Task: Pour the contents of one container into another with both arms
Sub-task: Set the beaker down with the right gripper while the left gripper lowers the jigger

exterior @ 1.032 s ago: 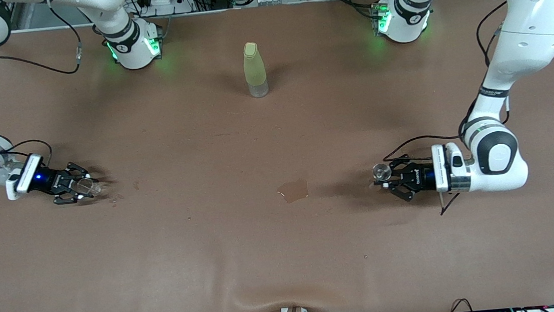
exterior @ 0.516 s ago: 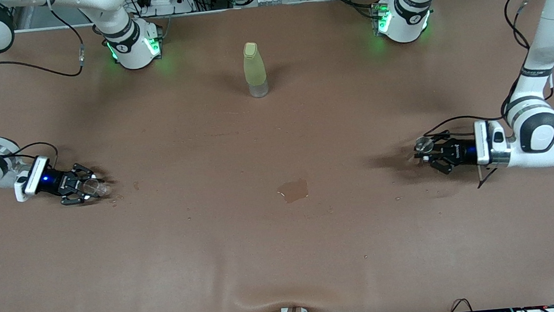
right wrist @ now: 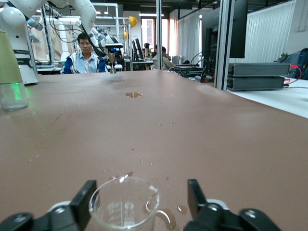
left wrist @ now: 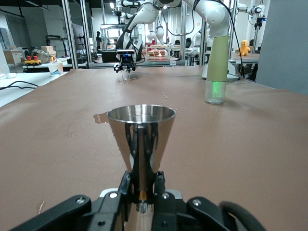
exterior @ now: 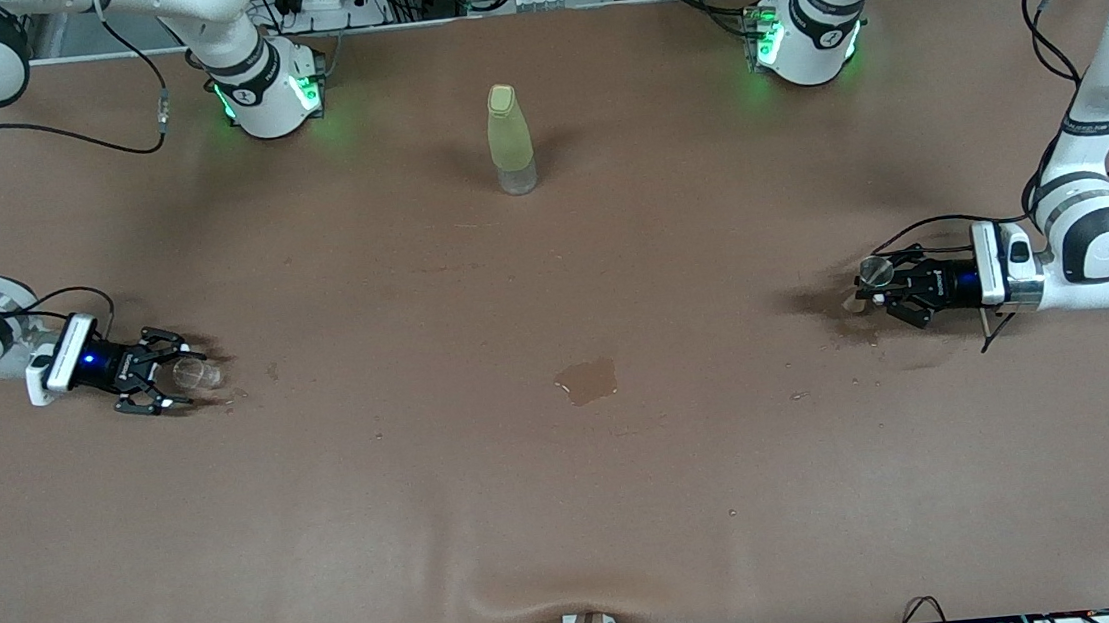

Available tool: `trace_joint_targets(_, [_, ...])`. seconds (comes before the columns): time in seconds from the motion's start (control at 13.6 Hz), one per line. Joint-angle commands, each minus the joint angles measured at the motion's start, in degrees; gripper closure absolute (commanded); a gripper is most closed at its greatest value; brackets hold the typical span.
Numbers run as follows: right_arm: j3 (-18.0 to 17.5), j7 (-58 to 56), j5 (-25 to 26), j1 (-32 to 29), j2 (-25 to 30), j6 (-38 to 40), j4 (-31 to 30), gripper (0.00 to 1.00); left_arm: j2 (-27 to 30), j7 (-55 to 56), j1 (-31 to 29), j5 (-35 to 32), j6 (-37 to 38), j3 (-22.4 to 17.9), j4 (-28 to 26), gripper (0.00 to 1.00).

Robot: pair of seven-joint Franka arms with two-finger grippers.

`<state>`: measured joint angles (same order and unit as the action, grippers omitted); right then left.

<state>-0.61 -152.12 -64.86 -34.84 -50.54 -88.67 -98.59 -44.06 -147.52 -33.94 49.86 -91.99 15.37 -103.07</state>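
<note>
My left gripper point(exterior: 872, 289) is shut on the lower part of a steel cone-shaped cup point(exterior: 875, 270), holding it upright low over the table at the left arm's end. In the left wrist view the cup point(left wrist: 141, 130) rises between the two fingers point(left wrist: 126, 185). My right gripper point(exterior: 173, 373) is down at the table at the right arm's end. It is open, with a clear glass beaker point(exterior: 197, 373) standing between its spread fingers point(right wrist: 86, 197). The beaker point(right wrist: 124, 204) looks empty, and its rim shows in the right wrist view.
A yellow-green bottle point(exterior: 510, 140) stands in the middle of the table near the bases. A small puddle point(exterior: 589, 381) lies mid-table, nearer the front camera. Droplets point(right wrist: 168, 219) wet the brown mat beside the beaker.
The left arm carried the steel cup toward its own end of the table. The right gripper, shut on the beaker before, has opened around it.
</note>
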Motion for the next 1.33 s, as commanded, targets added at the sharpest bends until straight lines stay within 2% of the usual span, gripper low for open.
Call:
trace_joint_targets(0.0, [-0.6,3.0,0.9,0.0,0.5,2.1,1.3,0.0,0.2,-0.8,-0.1,-0.5,0.3,0.5,0.2,1.0])
trace_joint_targets(0.29, [-0.5,18.0,1.7,0.1,3.2,5.3,1.9,0.0,-0.3,-1.3,-0.4,-0.6,0.2,0.2,0.2,1.0])
trace_joint_targets(0.52, [-0.9,35.2,5.0,1.5,5.9,5.9,7.7,0.0,-0.8,-1.3,-1.5,-0.2,0.2,0.1,0.1,1.0])
trace_joint_targets(0.81, [-0.6,58.8,8.8,7.5,12.5,5.7,13.4,0.0,-3.0,-1.8,-1.9,-0.2,0.2,0.1,0.5,1.0])
trace_joint_targets(1.03, [-0.5,79.7,17.8,12.0,20.7,4.1,14.5,0.0,-3.2,-3.4,-1.8,-0.2,0.1,0.0,0.6,1.0])
trace_joint_targets(1.25, [-0.5,94.8,26.1,16.5,24.4,3.2,17.4,0.0,-4.3,-3.7,-1.7,-0.5,-0.1,-0.1,1.4,1.0])
